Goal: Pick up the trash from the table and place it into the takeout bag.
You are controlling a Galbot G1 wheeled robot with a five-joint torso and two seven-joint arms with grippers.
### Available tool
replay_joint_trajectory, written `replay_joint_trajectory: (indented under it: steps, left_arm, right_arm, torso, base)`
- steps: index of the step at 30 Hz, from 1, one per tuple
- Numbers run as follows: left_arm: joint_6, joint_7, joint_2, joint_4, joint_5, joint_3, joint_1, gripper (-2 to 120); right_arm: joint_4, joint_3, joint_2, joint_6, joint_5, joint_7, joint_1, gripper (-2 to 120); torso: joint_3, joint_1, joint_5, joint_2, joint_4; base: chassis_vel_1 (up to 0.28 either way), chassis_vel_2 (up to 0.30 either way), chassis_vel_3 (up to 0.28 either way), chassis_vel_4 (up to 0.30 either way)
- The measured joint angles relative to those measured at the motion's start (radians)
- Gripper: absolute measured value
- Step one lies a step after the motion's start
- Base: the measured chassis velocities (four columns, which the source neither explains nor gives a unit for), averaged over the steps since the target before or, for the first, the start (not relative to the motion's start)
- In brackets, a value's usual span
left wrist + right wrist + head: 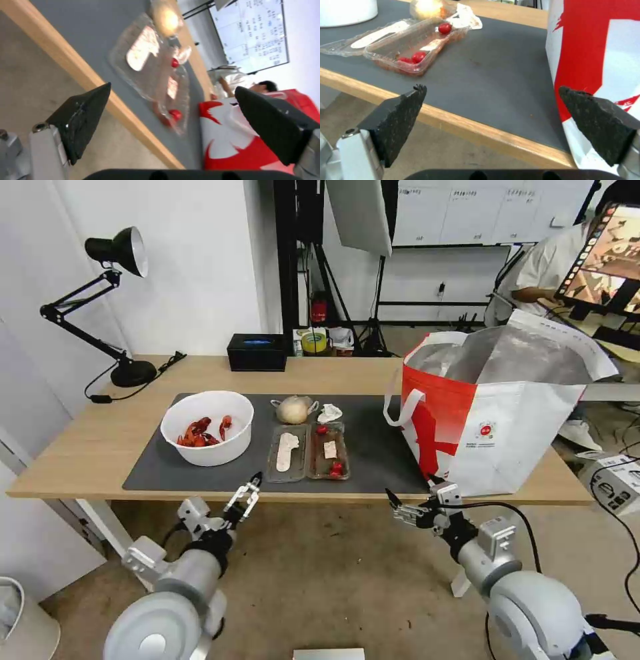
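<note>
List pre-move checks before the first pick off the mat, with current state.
1. Left gripper open, holding nothing: ok.
2. Right gripper open, holding nothing: ok.
3. Takeout bag upright, mouth open: ok.
4. Bowl, plastic tray, tissue, knotted bag all on the mat, none picked: ok.
5. Both grippers above the table surface, need not rise first: ok.
6. Tray lid latched: no, it lies open.

The takeout bag [507, 407] logo and print stay unreadable.
</note>
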Motion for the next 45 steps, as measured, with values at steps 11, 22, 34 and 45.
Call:
replay_joint_trajectory:
  steps: [11, 22, 34, 45]
  left_arm:
    - [-0.053, -0.044, -0.033, 0.089, -0.018, 0.069, -0.098, 100]
    - [-0.065, -0.096, 0.002, 0.213, -0.035, 0.12, -0.22, 100]
    - [-0.07, -0.12, -0.015, 0.288, -0.046, 0.147, -0.283, 100]
    - [-0.072, -0.132, -0.022, 0.311, -0.048, 0.157, -0.317, 100]
  right_arm:
    - [-0.007, 0.006, 0.005, -0.001, -0.002, 0.001, -0.007, 100]
    - [-0.02, 0.01, 0.007, -0.002, -0.008, 0.002, 0.0, 100]
    - [-0.05, 0.014, 0.011, 0.002, -0.009, 0.002, 0.01, 100]
    - [-0.057, 0.018, 0.015, 0.009, -0.01, 0.001, 0.005, 100]
  torso:
    - [0.0, 0.0, 0.0, 0.0, -0.0001]
    - [0.0, 0.0, -0.0001, 0.0, 0.0]
    - [0.0, 0.0, -0.0001, 0.0, -0.0001]
    - [0.0, 0.0, -0.0001, 0.0, 0.0]
  base:
    - [0.0, 0.0, 0.0, 0.0]
    - [0.0, 0.0, 0.0, 0.0]
    - [0.0, 0.0, 0.0, 0.0]
    - [0.0, 0.0, 0.0, 0.0]
